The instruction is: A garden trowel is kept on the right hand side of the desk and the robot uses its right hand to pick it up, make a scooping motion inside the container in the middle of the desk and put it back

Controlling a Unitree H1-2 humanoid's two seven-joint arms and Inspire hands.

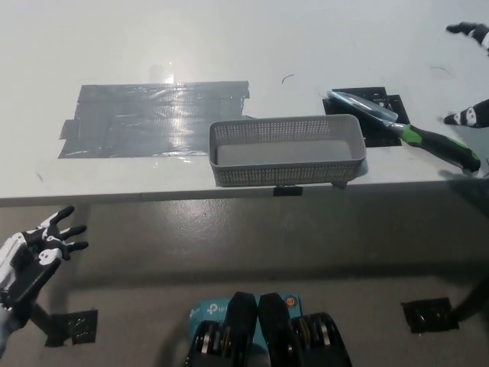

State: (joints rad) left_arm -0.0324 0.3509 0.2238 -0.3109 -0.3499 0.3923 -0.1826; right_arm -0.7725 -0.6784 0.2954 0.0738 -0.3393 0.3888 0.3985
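The garden trowel (405,131) lies on the desk's right side, its grey blade on a black patch and its green-and-black handle pointing to the right edge. A grey perforated container (287,151) stands at the desk's front middle with nothing inside. My black right hand (470,73) enters at the far right edge, above the trowel's handle and apart from it, with fingers spread open. Below the desk's front edge at lower left rests my white left hand (37,248), fingers apart and holding nothing.
A wide patch of grey tape (153,116) covers the desk left of the container. Black tape squares (376,115) lie under the trowel blade. The white desk (229,46) ends at its front edge just below the container.
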